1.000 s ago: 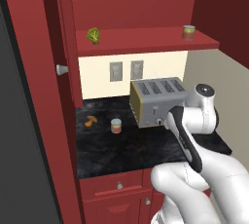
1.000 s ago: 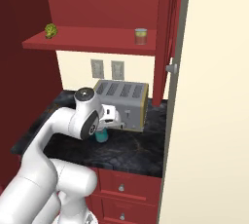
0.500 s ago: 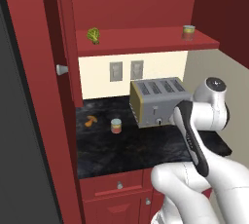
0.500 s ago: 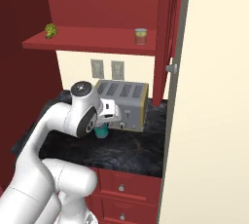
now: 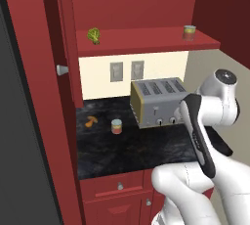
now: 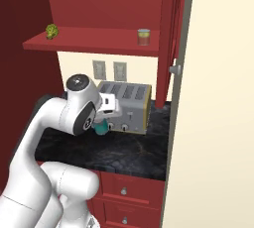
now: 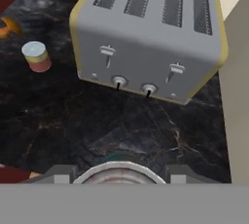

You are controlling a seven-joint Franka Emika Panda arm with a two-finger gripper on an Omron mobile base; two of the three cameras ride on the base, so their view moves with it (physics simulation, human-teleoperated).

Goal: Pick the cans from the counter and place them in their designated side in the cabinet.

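Note:
My gripper (image 7: 119, 175) is shut on the teal-labelled can (image 7: 113, 159), whose silvery top sits between the fingertips just above the black counter (image 7: 97, 125). From the right base view the same teal can (image 6: 101, 130) hangs under my gripper (image 6: 104, 123) in front of the toaster. A red-and-yellow can (image 5: 116, 126) (image 7: 35, 56) stands on the counter (image 5: 146, 150), left of the toaster. Another can (image 5: 189, 32) (image 6: 143, 36) stands at the right end of the cabinet shelf (image 5: 141, 40).
A grey four-slot toaster (image 5: 158, 101) (image 7: 146, 38) fills the back of the counter. A small orange curved item (image 5: 91, 120) lies near the red-and-yellow can. A green leafy lump (image 5: 93, 34) sits on the shelf's left side. Open cabinet door (image 6: 171, 48) stands at the right.
The arm has risen a little and swung toward the right of the left base view, with the teal can still in the gripper. Nothing on the counter or shelf has moved.

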